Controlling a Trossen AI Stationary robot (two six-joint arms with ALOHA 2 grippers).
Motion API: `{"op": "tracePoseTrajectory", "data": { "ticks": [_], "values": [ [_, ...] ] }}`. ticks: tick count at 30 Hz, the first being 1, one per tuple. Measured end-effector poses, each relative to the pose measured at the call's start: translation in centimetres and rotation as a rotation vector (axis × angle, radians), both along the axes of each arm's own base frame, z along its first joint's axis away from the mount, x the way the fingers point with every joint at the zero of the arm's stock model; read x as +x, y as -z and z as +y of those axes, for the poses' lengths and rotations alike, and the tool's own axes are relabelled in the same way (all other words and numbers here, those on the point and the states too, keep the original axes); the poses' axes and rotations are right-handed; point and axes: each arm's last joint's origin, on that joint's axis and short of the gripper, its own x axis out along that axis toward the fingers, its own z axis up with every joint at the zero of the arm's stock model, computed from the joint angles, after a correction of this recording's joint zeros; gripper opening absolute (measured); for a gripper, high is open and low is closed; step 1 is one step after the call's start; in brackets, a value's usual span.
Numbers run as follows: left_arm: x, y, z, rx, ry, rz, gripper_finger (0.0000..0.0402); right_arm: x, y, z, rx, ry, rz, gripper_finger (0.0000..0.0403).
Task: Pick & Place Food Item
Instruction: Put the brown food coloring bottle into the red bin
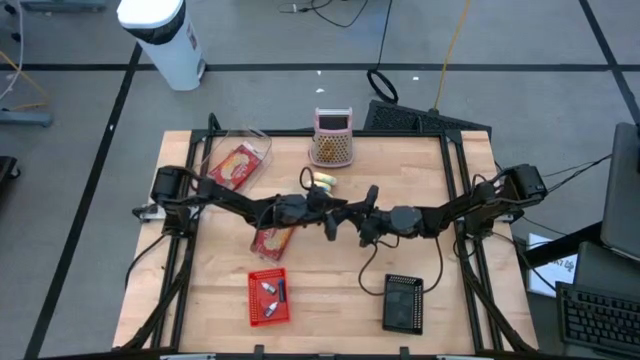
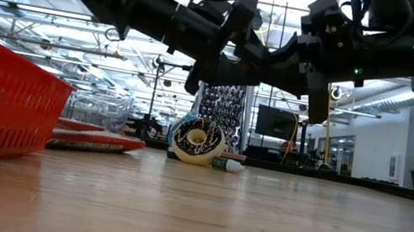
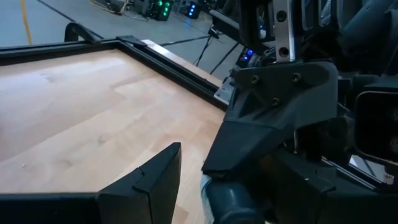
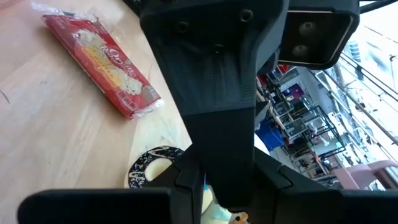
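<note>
The doughnut (image 2: pixel 196 141) is a dark-iced ring with a pale centre and light streaks. In the low view it stands on its edge on the table, facing the camera, with a small green-and-white piece (image 2: pixel 226 165) just beside it. From above it lies at the far middle of the tabletop (image 1: pixel 420 200), just in front of a pink-topped perforated container (image 1: pixel 332 140), and neither gripper touches it. The left gripper (image 1: pixel 333 218) and the right gripper (image 1: pixel 368 228) hang above the table's centre, pointing at each other and close together. The left one's jaws stand apart with nothing seen between them; the right one is open too, though how far cannot be told. There is one doughnut and there are two red snack packets, one (image 1: pixel 272 241) flat on the wood under the left arm and one (image 1: pixel 234 166) inside a clear box (image 1: pixel 255 140) at the far left. There are also two baskets at the near edge, a red one (image 1: pixel 268 297) holding small items and a black one (image 1: pixel 403 302). The surface is pale wood planks in a dark frame. Around it is grey floor with dark lines, cables and a white cylinder (image 1: pixel 165 40). Beyond is a bright hall with ceiling lights.
</note>
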Motion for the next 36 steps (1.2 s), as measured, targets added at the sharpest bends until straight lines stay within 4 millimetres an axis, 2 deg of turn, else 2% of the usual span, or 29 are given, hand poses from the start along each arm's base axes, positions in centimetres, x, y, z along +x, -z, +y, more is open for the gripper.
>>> {"op": "tracePoseTrajectory", "data": {
  "ticks": [6,14,17,19,24,29,33,36],
  "values": [
    [0.1,0.3,0.1,-0.03,0.002,0.041,0.0203,0.0,0.1,0.0,0.0,-0.002,0.011,0.007],
    [0.1,0.4,0.0,-0.036,0.016,0.051,0.0092,0.0,0.2,0.0,0.0,-0.005,0.02,0.0072],
    [0.0,0.1,0.4,-0.032,0.063,0.042,0.0083,0.0,0.3,0.0,0.04,0.003,0.012,0.008],
    [-0.1,-0.4,1.0,-0.048,0.107,0.035,0.0076,0.0,0.2,0.0,0.099,0.022,-0.018,0.0091],
    [-1.4,-3.3,2.5,-0.049,0.149,0.046,0.0089,0.1,-0.4,-0.1,0.227,0.094,-0.11,0.0123],
    [-3.6,-6.1,3.0,0.023,0.128,0.134,0.0062,-0.1,-0.1,-0.3,0.298,0.124,-0.123,0.0142],
    [-5.1,-7.5,2.2,0.064,0.197,0.196,0.0061,-0.1,0.0,-0.6,0.338,0.138,-0.135,0.0146],
    [-6.2,-8.2,0.4,0.068,0.367,0.242,0.0061,0.0,0.2,-1.1,0.363,0.164,-0.126,0.0143]
  ]
}}
